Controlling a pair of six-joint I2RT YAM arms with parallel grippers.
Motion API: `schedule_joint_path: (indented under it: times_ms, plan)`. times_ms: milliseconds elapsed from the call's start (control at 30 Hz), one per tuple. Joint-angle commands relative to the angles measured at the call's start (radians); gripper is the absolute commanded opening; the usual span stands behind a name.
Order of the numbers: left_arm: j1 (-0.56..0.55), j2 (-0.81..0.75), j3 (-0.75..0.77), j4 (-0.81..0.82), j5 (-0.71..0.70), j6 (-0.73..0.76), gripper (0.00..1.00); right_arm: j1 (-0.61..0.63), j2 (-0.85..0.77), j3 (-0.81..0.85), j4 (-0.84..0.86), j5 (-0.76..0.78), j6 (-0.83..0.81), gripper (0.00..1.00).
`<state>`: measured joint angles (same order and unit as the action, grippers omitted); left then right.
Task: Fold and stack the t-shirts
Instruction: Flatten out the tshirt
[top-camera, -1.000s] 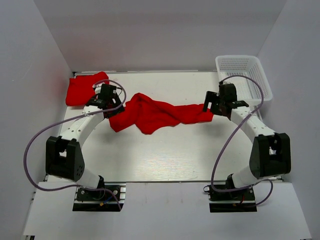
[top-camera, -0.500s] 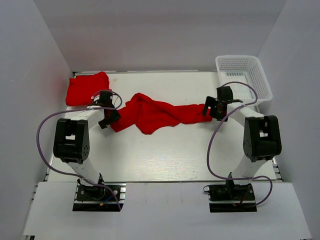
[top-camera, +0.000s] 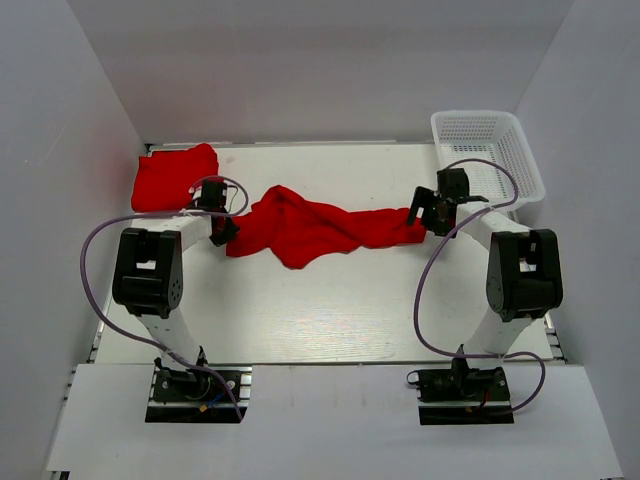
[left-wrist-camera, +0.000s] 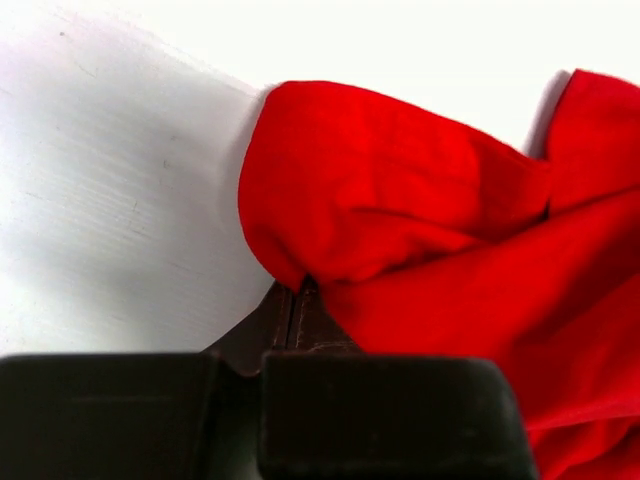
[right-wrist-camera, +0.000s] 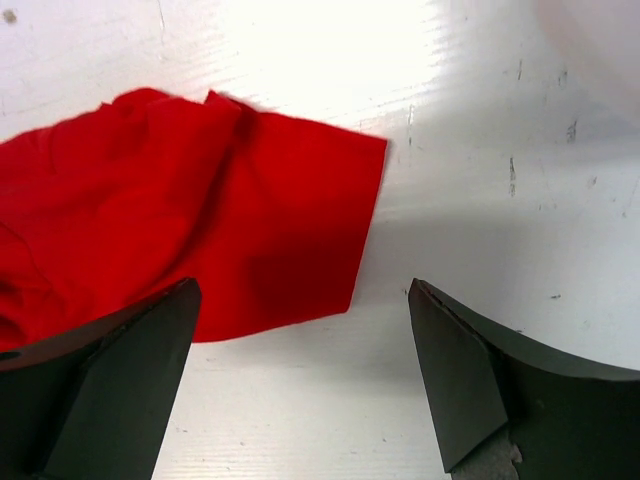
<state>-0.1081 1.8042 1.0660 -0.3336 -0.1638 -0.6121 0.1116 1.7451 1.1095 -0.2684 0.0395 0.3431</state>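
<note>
A crumpled red t-shirt (top-camera: 320, 228) lies stretched across the middle of the table. A second red t-shirt (top-camera: 172, 177) lies folded at the back left. My left gripper (top-camera: 228, 232) is low at the crumpled shirt's left end. In the left wrist view the jaws (left-wrist-camera: 297, 290) are pressed together with a fold of the red cloth (left-wrist-camera: 400, 200) pinched at their tips. My right gripper (top-camera: 415, 218) hovers at the shirt's right end. Its jaws (right-wrist-camera: 302, 290) stand wide open over the table, with the cloth's end between them, not yet gripped.
A white plastic mesh basket (top-camera: 490, 150) stands at the back right, close behind the right arm. White walls enclose the table on three sides. Purple cables loop from both arms.
My left gripper has dropped to the shirt's left edge and closed on the cloth. The right arm's elbow has swung in, while its gripper stayed open at the shirt's right end.
</note>
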Motion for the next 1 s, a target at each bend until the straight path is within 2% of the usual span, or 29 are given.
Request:
schedule_joint_path:
  times_ms: [0, 267, 433, 567, 633, 733, 767, 900, 967]
  plan:
    - [0.001, -0.057, -0.060, 0.004, 0.020, 0.037, 0.00, -0.003, 0.017, 0.047, 0.034, 0.026, 0.027, 0.90]
    - [0.001, -0.129, -0.081, 0.019, 0.010, 0.046, 0.00, 0.003, 0.051, 0.023, 0.138, 0.076, 0.152, 0.90]
    - [0.001, -0.152, -0.103, 0.030, 0.010, 0.055, 0.00, 0.003, 0.106, 0.018, 0.153, 0.091, 0.183, 0.88]
    - [0.001, -0.170, -0.112, 0.048, 0.010, 0.075, 0.00, 0.005, 0.152, 0.027, 0.156, 0.060, 0.194, 0.81]
    - [0.001, -0.180, -0.112, 0.048, 0.010, 0.086, 0.00, 0.007, 0.162, 0.018, 0.169, 0.046, 0.197, 0.74]
    - [0.001, -0.190, -0.112, 0.057, 0.010, 0.095, 0.00, 0.010, 0.162, -0.007, 0.187, 0.031, 0.189, 0.48]
    - [0.001, -0.190, -0.121, 0.057, 0.010, 0.095, 0.00, 0.010, 0.159, -0.013, 0.190, 0.030, 0.182, 0.33]
    - [0.001, -0.200, -0.130, 0.077, 0.020, 0.095, 0.00, 0.016, 0.149, -0.016, 0.205, 0.004, 0.128, 0.00]
    - [0.001, -0.209, -0.130, 0.088, 0.033, 0.095, 0.00, 0.014, 0.131, -0.022, 0.233, -0.001, 0.091, 0.00]
